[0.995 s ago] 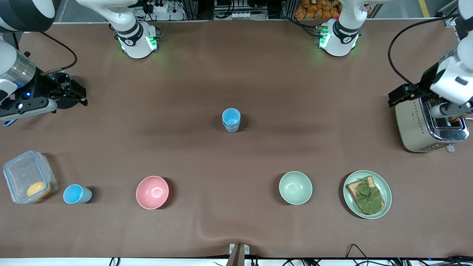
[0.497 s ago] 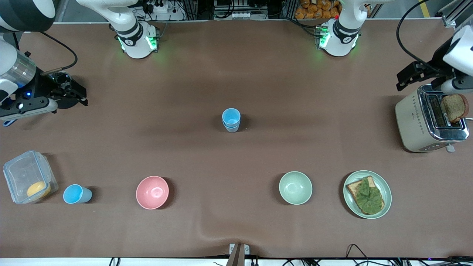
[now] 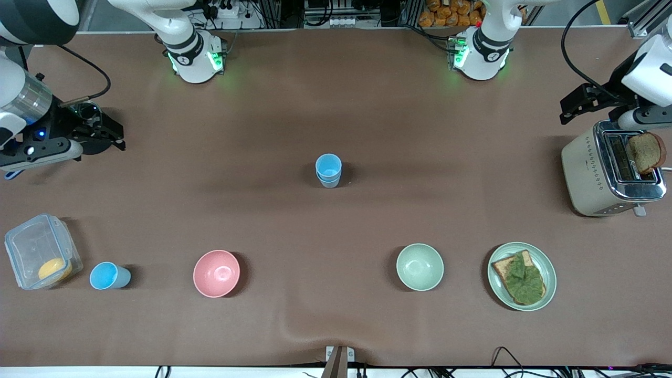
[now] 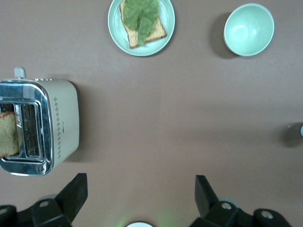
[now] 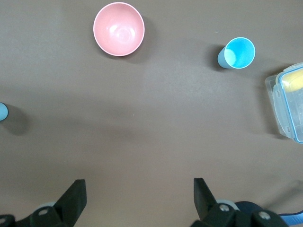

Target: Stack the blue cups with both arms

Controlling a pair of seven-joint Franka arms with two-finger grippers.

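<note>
Blue cups: nested pair mid-tabletop, a single beside the pink bowl. Right end effector and left end effector both wide open, empty (parked at the ends). Next: right arm fetches the single.

brown table carries stacked blue cups, lone blue cup, pink bowl, green bowl, plate, toaster, plastic box.

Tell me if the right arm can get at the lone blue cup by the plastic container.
Probably yes: the right pincer is open and empty above bare table, and the lone blue cup stands upright at its end, apart from the plastic container and pink bowl.
</note>
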